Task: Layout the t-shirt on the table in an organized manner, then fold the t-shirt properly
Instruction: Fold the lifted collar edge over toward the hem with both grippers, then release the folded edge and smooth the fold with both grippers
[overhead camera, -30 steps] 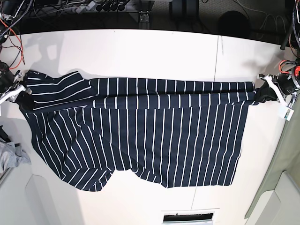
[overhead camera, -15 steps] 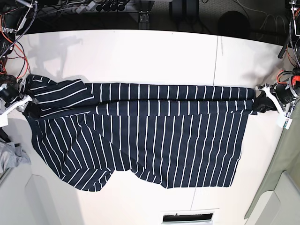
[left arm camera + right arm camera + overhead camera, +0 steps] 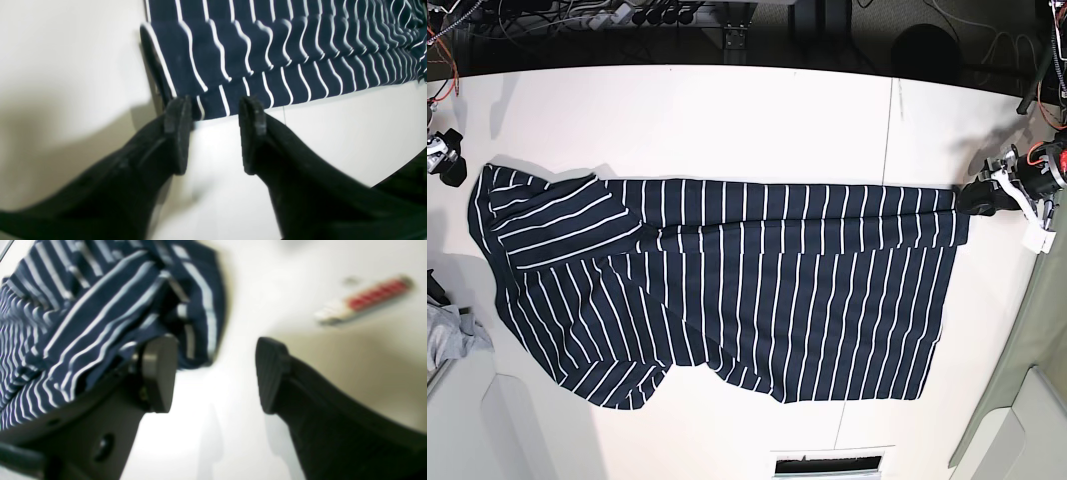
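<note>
The navy t-shirt (image 3: 727,280) with thin white stripes lies spread flat on the white table (image 3: 727,110), with its top edge folded over in a band and one sleeve at the left. My left gripper (image 3: 980,198) is open at the shirt's right top corner. In the left wrist view, the left gripper (image 3: 215,106) has its jaws apart near the corner's hem (image 3: 213,110), not clamped on it. My right gripper (image 3: 445,158) is open and empty just off the shirt's left end. In the right wrist view, the right gripper (image 3: 213,353) has the shirt (image 3: 100,313) beside its left finger.
A small grey cloth (image 3: 452,335) lies at the table's left front edge. A dark seam (image 3: 889,130) crosses the table. A slot (image 3: 832,463) sits at the front edge. A red and white tag (image 3: 363,298) lies near my right gripper. Cables run along the back.
Both grippers have opened and let go of the shirt's ends. The stretched top edge has settled flat on the table. The right gripper has drawn back to the left.
</note>
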Available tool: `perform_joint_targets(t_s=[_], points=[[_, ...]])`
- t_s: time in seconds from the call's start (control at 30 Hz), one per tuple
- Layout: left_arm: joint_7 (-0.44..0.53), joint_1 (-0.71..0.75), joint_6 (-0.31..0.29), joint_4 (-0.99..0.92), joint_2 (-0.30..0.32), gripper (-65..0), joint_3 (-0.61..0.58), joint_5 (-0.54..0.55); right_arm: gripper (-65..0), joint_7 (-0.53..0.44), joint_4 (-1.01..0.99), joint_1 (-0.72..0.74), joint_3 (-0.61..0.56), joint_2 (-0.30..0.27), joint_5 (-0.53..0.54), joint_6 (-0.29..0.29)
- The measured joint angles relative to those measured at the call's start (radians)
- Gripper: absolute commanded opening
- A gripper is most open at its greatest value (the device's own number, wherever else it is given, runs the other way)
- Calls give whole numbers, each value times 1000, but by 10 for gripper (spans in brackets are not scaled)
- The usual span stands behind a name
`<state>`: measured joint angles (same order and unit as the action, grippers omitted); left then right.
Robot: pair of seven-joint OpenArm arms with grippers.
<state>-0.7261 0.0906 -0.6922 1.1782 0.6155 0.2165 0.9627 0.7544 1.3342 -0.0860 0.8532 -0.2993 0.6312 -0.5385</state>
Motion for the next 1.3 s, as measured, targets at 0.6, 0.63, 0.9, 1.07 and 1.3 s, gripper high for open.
perform_joint_targets(t_s=[0.6, 0.63, 0.9, 1.07, 1.3], points=[[177, -27, 158, -8, -122, -268, 8, -325, -281, -124, -245, 153, -106, 69, -54, 25], [183, -31, 157, -17, -124, -268, 8, -326, -281, -127, -245, 153, -106, 76, -51, 25], [265, -135, 157, -152, -172, -276, 13, -363, -307, -126, -245, 184, -139, 131, -51, 21], [299, -185, 160, -219, -190, -650, 12, -447, -644, -118, -246, 181, -159, 128, -60, 23], [217, -165, 84, -177, -171, -650, 11, -397, -650, 24, -218, 174, -159, 119, -15, -7]])
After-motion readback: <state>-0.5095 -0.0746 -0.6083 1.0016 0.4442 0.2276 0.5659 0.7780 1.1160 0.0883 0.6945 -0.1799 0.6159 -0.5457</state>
